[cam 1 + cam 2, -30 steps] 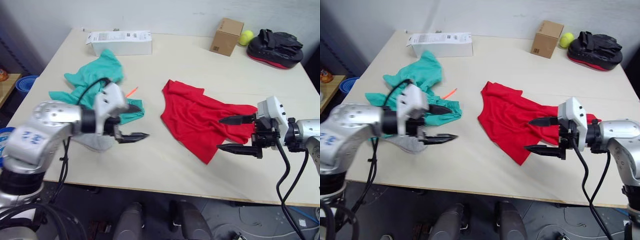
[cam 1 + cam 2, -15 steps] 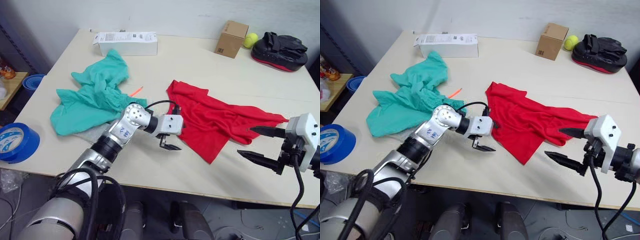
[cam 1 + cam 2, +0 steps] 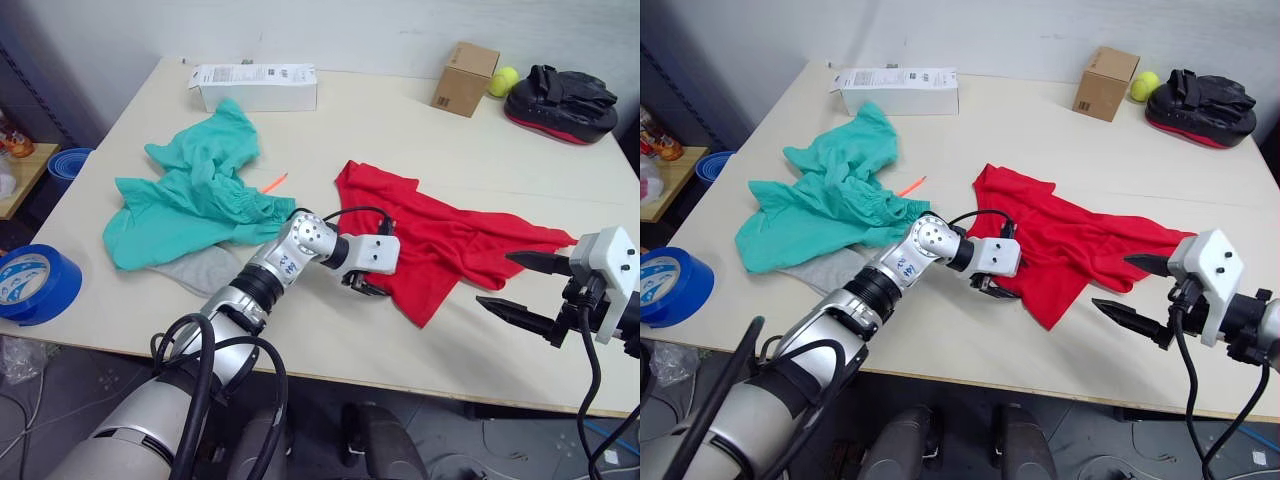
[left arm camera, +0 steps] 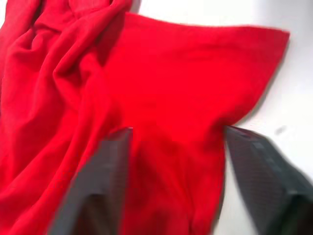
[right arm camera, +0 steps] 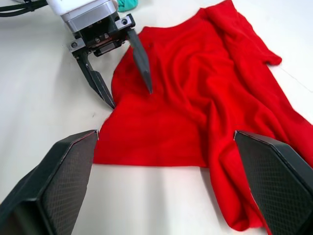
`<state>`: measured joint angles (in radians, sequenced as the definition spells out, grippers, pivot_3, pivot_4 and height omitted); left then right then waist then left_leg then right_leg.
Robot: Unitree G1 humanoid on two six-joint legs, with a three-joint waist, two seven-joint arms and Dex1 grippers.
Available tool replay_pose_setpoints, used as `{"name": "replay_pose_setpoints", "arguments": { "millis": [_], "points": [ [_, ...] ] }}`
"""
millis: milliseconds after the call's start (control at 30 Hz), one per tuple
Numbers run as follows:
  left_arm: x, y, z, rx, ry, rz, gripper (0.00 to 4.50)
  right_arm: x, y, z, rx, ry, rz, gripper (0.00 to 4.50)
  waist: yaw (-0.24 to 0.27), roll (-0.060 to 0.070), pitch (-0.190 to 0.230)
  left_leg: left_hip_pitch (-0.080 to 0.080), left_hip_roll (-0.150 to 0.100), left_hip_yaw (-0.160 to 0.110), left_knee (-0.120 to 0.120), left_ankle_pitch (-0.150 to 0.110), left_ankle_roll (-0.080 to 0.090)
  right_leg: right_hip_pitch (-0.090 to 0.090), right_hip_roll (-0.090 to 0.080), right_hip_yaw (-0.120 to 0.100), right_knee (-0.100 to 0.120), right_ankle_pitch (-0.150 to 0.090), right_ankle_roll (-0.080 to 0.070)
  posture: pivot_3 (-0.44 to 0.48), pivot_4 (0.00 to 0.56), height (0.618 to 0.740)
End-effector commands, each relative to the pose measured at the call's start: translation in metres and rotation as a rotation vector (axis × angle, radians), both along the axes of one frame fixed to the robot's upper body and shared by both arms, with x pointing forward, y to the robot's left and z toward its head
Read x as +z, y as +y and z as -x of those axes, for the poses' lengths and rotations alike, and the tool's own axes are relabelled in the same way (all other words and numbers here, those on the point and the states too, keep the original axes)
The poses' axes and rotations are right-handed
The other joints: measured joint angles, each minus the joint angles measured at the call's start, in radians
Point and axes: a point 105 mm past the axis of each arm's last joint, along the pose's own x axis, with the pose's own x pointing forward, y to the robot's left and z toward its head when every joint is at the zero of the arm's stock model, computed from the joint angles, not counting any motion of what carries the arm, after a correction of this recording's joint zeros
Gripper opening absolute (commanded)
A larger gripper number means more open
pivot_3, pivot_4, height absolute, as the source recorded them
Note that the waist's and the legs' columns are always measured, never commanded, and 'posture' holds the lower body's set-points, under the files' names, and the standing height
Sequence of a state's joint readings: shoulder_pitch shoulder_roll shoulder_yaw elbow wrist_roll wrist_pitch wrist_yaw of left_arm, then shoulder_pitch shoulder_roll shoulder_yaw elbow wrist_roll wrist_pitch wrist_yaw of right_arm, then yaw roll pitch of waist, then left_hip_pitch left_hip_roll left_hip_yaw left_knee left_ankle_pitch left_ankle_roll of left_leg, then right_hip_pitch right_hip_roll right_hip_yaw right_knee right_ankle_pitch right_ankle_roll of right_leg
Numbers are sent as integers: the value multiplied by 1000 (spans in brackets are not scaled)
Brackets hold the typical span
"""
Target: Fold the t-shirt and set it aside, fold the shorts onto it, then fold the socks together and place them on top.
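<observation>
One beige rectangular tabletop [image 3: 330, 330] is carrying everything here, and no box or other container on it is showing any contents. One crumpled bright red cloth t-shirt [image 3: 440, 245] is lying right of the table's middle, and one teal green cloth pair of shorts [image 3: 190, 190] is lying bunched to its left, partly covering a grey piece of cloth [image 3: 200, 272]. A small orange stick [image 3: 273, 183] is lying between the two garments.

Compared with half a second ago, the left gripper [image 3: 365, 285] is now reaching further right, its two black fingers spread apart and straddling the t-shirt's near-left edge; before, it was hanging just short of the cloth. The right gripper [image 3: 520, 288] is staying near the table's right front, jaws wide apart and holding nothing, just beside the shirt's right end.

Along the far edge are sitting one long white cardboard box [image 3: 255, 87], one small brown cardboard box [image 3: 463, 77], one yellow-green ball [image 3: 501, 81] and one black padded mitt [image 3: 565, 90]. One blue tape roll [image 3: 35, 285] is lying on the table's left front corner.
</observation>
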<state>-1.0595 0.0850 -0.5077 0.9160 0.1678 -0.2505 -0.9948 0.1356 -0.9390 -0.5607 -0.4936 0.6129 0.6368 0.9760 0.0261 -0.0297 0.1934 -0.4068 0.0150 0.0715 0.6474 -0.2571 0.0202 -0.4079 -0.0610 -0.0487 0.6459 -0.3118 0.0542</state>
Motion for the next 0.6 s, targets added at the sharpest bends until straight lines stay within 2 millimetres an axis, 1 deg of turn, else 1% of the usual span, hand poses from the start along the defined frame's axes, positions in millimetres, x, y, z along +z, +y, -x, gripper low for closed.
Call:
{"name": "replay_pose_setpoints", "arguments": {
  "millis": [33,67,133,200,233,300,400,433,533,600],
  "points": [
    [6,-4,-3,-9,-28,-2,1659,9,-9,-1,-26,-36,50,4500,0,0,0,0,0,0,0,0,0,0,0,0,0,0,0,0,150,740],
    [5,-3,-3,-9,-25,-4,1253,7,-11,-2,-32,-33,60,4500,0,0,0,0,0,0,0,0,0,0,0,0,0,0,0,0,150,740],
    [4,0,-3,-14,-22,-8,742,5,-19,-7,-68,-28,81,4500,-1,0,0,0,0,0,0,0,0,0,0,0,0,0,0,0,150,740],
    [2,10,0,-39,-7,-21,177,4,-31,-15,-128,-32,103,4500,-3,0,0,0,0,0,0,0,0,0,0,0,0,0,0,0,150,740],
    [1,17,2,-56,6,-28,36,4,-35,-18,-148,-40,116,4500,-6,0,0,0,0,0,0,0,0,0,0,0,0,0,0,0,150,740],
    [-1,32,8,-87,38,-43,36,5,-39,-24,-165,-49,129,4500,-9,0,0,1,0,0,0,0,0,0,0,0,1,0,0,0,150,740],
    [-6,65,20,-132,73,-87,36,2,-37,-30,-140,-50,162,4500,-19,1,-1,1,1,0,-1,0,-1,0,0,0,2,0,-1,0,150,740],
    [-7,75,25,-143,81,-101,36,0,-37,-31,-125,-49,184,4500,-27,1,-1,1,1,0,-1,0,-1,0,1,0,2,0,-1,0,150,740],
    [-9,103,34,-146,88,-142,36,-9,-33,-35,-58,-41,264,4500,-29,2,-1,2,1,0,0,1,-2,0,1,0,3,-1,-1,0,150,740],
    [-9,118,38,-138,94,-160,36,-14,-29,-39,-13,-40,301,4500,-30,2,-1,2,1,0,0,1,-2,0,0,1,4,-1,-1,0,150,740]
  ]
}}
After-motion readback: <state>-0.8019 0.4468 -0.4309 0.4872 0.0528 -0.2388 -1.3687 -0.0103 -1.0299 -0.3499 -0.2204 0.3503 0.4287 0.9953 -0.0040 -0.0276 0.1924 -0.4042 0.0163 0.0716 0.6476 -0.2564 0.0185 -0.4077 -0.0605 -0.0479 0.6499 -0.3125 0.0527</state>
